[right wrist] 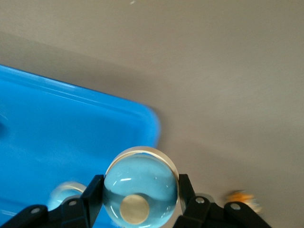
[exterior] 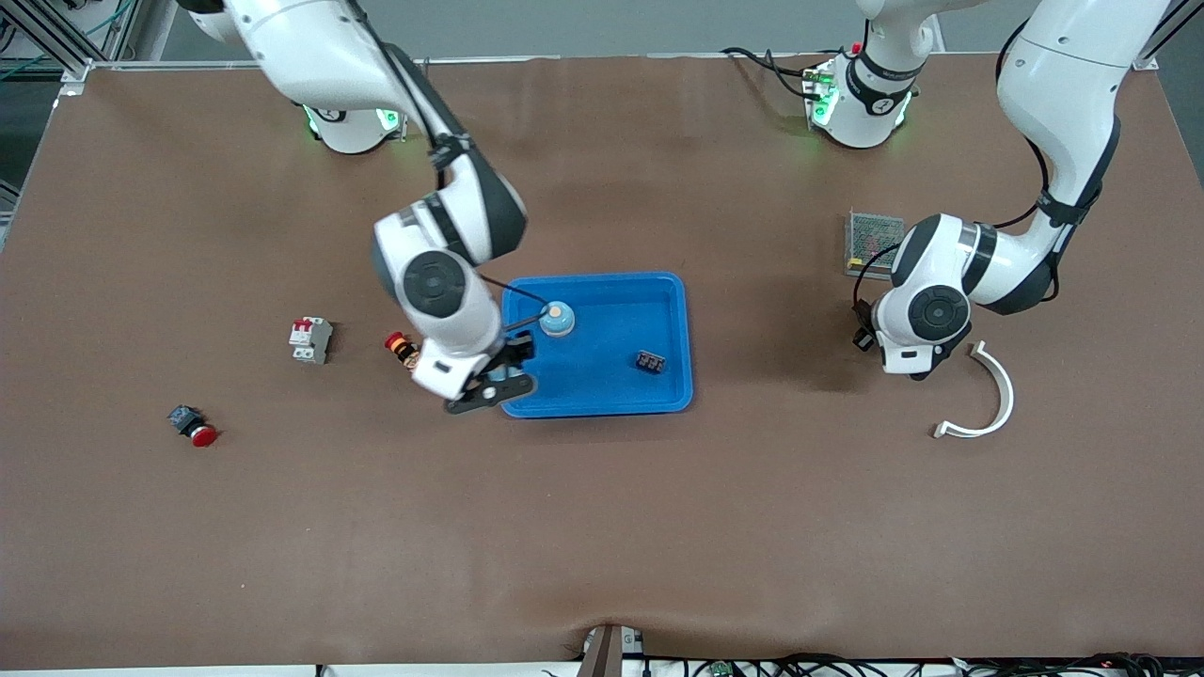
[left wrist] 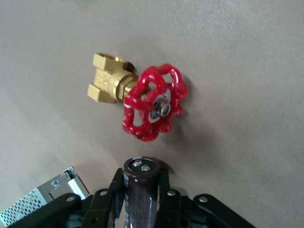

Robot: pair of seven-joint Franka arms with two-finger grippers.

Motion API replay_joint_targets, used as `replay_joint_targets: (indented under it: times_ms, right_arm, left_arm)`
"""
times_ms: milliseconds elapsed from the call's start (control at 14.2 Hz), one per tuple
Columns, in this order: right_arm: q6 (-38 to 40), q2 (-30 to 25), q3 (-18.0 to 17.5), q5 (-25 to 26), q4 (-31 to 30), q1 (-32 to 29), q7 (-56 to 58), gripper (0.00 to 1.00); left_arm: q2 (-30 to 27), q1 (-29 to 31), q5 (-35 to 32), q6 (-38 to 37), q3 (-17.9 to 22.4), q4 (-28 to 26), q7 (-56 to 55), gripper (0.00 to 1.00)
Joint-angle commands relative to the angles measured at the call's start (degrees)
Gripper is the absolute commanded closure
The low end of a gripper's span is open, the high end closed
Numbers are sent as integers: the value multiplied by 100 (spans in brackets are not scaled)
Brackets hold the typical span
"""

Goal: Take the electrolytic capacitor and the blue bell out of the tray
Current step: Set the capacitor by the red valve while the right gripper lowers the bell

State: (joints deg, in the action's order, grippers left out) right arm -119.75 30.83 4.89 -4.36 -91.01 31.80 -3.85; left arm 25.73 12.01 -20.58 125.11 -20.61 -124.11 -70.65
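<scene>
My right gripper (exterior: 489, 384) (right wrist: 140, 186) is shut on a light blue dome bell (right wrist: 141, 167) with a tan knob. It holds it over the blue tray's (exterior: 683, 338) (right wrist: 66, 137) edge at the right arm's end. A second light blue bell (exterior: 556, 319) sits in the tray. My left gripper (exterior: 905, 367) (left wrist: 141, 181) is shut on a dark brown capacitor (left wrist: 140, 192). It holds it over the table beside a brass valve with a red handwheel (left wrist: 152, 102). The valve is hidden under the arm in the front view.
A small black connector (exterior: 649, 361) lies in the tray. A red and yellow button (exterior: 403, 348), a circuit breaker (exterior: 310, 338) and a red push button (exterior: 193, 425) lie toward the right arm's end. A mesh power supply (exterior: 875, 243) (left wrist: 33, 206) and a white curved piece (exterior: 988, 404) lie near the left gripper.
</scene>
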Motion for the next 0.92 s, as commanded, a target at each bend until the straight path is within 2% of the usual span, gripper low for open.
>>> replay_joint_targets:
  times_ms: [0,71,494,706,847]
  right_arm:
    - [171,-261,-84,-13,-145,-533,1295,59]
    - [189,-270,-84,-4,-171,-700,1700,59]
    - [233,-340,-84,5,-338,-1719,4248,59]
    - [180,-349,-84,5,-513,-2361,5365,59]
    - [66,-332,-93,-4,-610,-2721,6130,61]
  left_arm:
    - [-50,73,-104,31,-48,36,34,24]
    - [-50,73,-104,40,-57,54,16,0]
    - [-156,-6,-16,-127,-144,361,-229,0]
    - [-112,-24,71,-486,-495,764,-572,0]
    - [-59,-50,509,-837,-803,1177,-721,0]
